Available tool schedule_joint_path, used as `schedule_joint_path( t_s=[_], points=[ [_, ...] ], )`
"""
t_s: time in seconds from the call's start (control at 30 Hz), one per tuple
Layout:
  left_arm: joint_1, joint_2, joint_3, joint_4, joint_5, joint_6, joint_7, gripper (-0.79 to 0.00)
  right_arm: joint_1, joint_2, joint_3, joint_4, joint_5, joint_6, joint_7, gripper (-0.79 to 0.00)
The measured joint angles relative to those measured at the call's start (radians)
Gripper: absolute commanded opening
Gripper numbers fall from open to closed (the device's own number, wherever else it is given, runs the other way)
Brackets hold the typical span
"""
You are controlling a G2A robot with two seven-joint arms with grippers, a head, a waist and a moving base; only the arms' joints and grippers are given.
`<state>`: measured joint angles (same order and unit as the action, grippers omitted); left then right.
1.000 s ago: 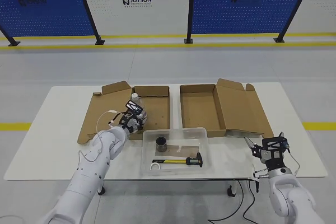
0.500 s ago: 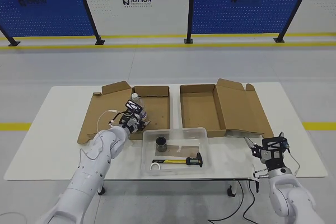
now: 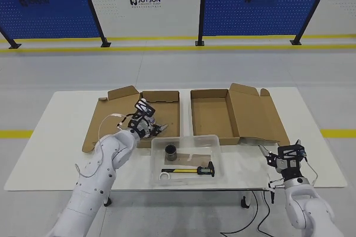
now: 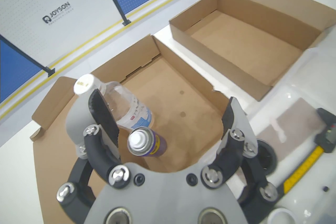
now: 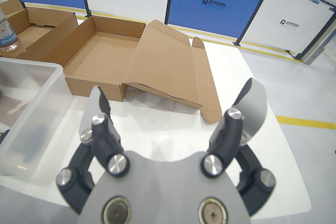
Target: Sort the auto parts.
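Observation:
My left gripper (image 4: 165, 114) (image 3: 156, 127) hangs open over the near part of the left cardboard box (image 3: 166, 112) (image 4: 168, 83). Below its fingers a purple spray can (image 4: 147, 142) with a white cap stands in that box, free of both pads. A clear bottle (image 4: 126, 104) with a white cap stands just behind the can. The clear plastic bin (image 3: 207, 142) holds a black cylinder (image 3: 172, 153) (image 4: 265, 156) and a yellow-handled tool (image 3: 187, 172) (image 4: 304, 167). My right gripper (image 5: 173, 99) (image 3: 280, 155) is open with nothing in it, over the table to the right of the bin.
The right cardboard box (image 3: 213, 115) (image 5: 105, 57) lies open with its lid flap (image 3: 255, 115) folded out to the right. The bin wall (image 5: 34, 104) stands close to the right gripper. Bare white tabletop (image 3: 53, 142) lies left of the boxes.
The left gripper has shifted a little to the right and away from me over the left box, and its fingers now stand spread. The right arm has kept still.

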<state>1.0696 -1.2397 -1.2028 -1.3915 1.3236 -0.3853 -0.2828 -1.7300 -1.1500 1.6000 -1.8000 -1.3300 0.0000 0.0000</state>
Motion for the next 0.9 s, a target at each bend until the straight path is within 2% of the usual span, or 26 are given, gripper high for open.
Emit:
schedule_joint_path(
  t_s=[0.07, 0.2, 0.3, 0.37, 0.43, 0.5, 0.57, 0.7, 0.73, 0.9],
  points=[
    [0.040, 0.006, -0.006, -0.072, -0.010, -0.035, -0.028, -0.083, 0.000, 0.000, 0.000, 0.000, 0.000, 0.000, 0.000, 0.000],
    [0.134, 0.019, -0.005, -0.217, -0.009, -0.122, -0.094, -0.105, 0.000, 0.000, 0.000, 0.000, 0.000, 0.000, 0.000, 0.000],
    [0.192, 0.025, 0.002, -0.278, -0.021, -0.167, -0.132, -0.114, 0.000, 0.000, 0.000, 0.000, 0.000, 0.000, 0.000, 0.000],
    [0.216, 0.027, 0.007, -0.291, -0.019, -0.168, -0.152, -0.151, 0.000, 0.000, 0.000, 0.000, 0.000, 0.000, 0.000, 0.000],
    [0.235, 0.027, 0.018, -0.292, -0.019, -0.156, -0.171, -0.160, 0.000, 0.000, 0.000, 0.000, 0.000, 0.000, 0.000, 0.000],
    [0.242, 0.025, 0.024, -0.282, -0.039, -0.122, -0.189, -0.123, 0.000, 0.000, 0.000, 0.000, 0.000, 0.000, 0.000, 0.000],
    [0.242, 0.022, 0.028, -0.277, -0.055, -0.077, -0.208, -0.166, 0.000, 0.000, 0.000, 0.000, 0.000, 0.000, 0.000, 0.000],
    [0.236, 0.014, 0.037, -0.266, -0.128, 0.023, -0.274, -0.169, 0.000, 0.000, 0.000, 0.000, 0.000, 0.000, 0.000, 0.000],
    [0.232, 0.012, 0.038, -0.259, -0.142, 0.039, -0.286, -0.191, 0.000, 0.000, 0.000, 0.000, 0.000, 0.000, 0.000, 0.000],
    [0.203, 0.007, 0.048, -0.224, -0.147, 0.101, -0.297, -0.197, 0.000, 0.000, 0.000, 0.000, 0.000, 0.000, 0.000, 0.000]
  ],
)
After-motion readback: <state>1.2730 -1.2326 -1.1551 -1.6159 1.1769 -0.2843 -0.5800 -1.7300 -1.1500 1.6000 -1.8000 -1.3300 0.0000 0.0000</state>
